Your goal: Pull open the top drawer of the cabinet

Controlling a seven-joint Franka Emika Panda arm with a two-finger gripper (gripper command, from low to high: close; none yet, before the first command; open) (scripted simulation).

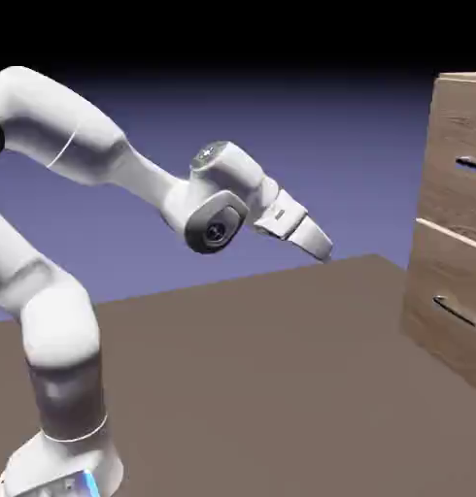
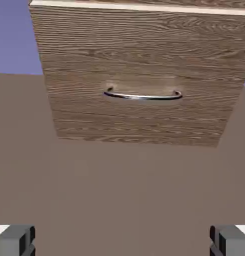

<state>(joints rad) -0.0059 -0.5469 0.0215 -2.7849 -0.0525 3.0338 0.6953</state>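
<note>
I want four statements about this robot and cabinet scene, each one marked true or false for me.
1. The fingers are gripping a handle. False: they stand wide apart with nothing between them.
2. The top drawer is shut. True.
3. The lower drawer has no handle. False: a slim curved handle is mounted on its front.
4. A pale seam runs between the two drawers. True.

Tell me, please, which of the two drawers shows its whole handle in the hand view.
The lower drawer, the one below the pale seam; no upper handle shows there.
</note>
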